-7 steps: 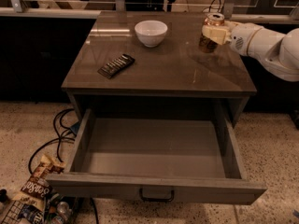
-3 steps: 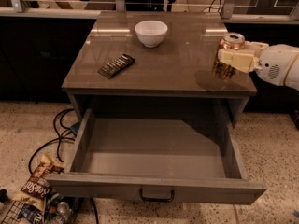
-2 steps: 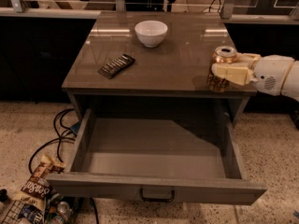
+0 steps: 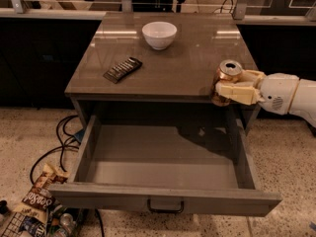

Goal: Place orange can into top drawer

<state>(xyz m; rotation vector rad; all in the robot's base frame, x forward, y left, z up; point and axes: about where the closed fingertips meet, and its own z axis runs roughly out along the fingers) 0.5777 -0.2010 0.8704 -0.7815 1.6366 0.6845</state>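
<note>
Your biggest risk now is the front right corner of the desk (image 4: 197, 58). The orange can (image 4: 229, 69) hangs just at this corner, and its lower part looks very near to the desk edge. If you lower it straight down, the bottom may catch the edge, and the can may tilt or slip in the grip. I would first bring it a little more toward the front, over the open top drawer (image 4: 158, 154), and only then go down.

The second risk is the right wall of the drawer. The can is close to that side, so a release there may put it on the wall rim, and it may drop to the floor. A release from too high may also knock the can over inside.

The gripper (image 4: 224, 87) reaches in from the right, with the arm nearly horizontal and the wrist at about the level of the desk top. The fingers (image 4: 237, 92) are clenched around the body of the can, which is upright with its silver top visible. The white bowl (image 4: 159, 34) stands well apart, at the back of the desk.
</note>
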